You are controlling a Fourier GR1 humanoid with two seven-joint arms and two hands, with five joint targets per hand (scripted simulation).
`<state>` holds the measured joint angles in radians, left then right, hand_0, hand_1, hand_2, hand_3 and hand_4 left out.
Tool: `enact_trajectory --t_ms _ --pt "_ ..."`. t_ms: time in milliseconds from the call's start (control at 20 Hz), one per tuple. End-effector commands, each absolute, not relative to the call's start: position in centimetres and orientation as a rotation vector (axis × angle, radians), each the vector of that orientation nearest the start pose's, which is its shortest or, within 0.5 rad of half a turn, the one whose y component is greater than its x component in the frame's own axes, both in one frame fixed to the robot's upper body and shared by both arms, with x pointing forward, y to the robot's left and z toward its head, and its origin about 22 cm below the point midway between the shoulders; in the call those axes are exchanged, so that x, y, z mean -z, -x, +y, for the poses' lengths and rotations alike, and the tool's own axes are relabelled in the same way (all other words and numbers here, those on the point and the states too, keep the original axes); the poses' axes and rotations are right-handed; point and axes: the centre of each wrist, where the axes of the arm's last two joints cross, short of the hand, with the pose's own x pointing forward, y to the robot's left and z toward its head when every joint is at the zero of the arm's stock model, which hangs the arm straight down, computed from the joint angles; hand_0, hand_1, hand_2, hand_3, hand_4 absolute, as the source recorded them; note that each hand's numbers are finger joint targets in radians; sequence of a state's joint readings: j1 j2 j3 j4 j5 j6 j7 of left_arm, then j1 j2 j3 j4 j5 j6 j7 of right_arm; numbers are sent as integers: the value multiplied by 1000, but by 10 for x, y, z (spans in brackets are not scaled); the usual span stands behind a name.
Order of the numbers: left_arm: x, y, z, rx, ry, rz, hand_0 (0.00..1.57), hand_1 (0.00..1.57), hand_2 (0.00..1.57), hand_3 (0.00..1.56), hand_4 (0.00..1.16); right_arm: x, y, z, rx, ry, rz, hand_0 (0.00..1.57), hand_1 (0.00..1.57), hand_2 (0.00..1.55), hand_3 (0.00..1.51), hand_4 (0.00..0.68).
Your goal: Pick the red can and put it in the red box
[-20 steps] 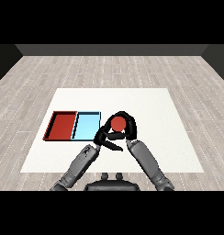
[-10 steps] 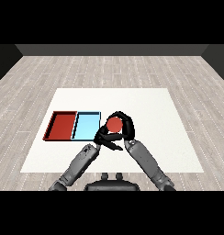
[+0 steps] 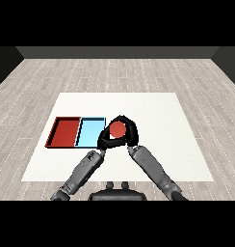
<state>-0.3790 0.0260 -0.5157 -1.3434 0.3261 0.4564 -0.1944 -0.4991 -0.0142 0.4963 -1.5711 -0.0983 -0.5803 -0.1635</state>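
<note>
One hand [image 3: 129,132] curls round can [image 3: 117,129].

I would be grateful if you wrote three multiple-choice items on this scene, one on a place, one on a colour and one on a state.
1. Where is the red can?
A. In the red tray
B. Held just right of the light blue tray
C. At the table's far edge

2. What colour is the tray nearer the can?
A. Light blue
B. Red
C. Green

3. What is the right hand doing?
A. Lying flat on the table
B. Resting in the red tray
C. Curling round the can

Answers:
1 B: the can sits between the hands, beside the light blue tray, not in the red tray.
2 A: the light blue tray lies between the red tray and the can.
3 C: its fingers wrap the can's right side, while the left hand is at the can's left.
</note>
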Motion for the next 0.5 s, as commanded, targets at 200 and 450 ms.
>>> enact_trajectory --t_ms 200,450 --pt "-10 -274 58 37 274 -1725 1571 1571 1571 1497 1123 -120 -275 -50 -29 -210 -2128 1571 1571 1474 1404 638" --pt "-39 -277 57 33 254 -1733 1571 1571 1571 1495 1131 -116 -265 -53 -34 -222 -2123 1571 1571 1465 1399 637"
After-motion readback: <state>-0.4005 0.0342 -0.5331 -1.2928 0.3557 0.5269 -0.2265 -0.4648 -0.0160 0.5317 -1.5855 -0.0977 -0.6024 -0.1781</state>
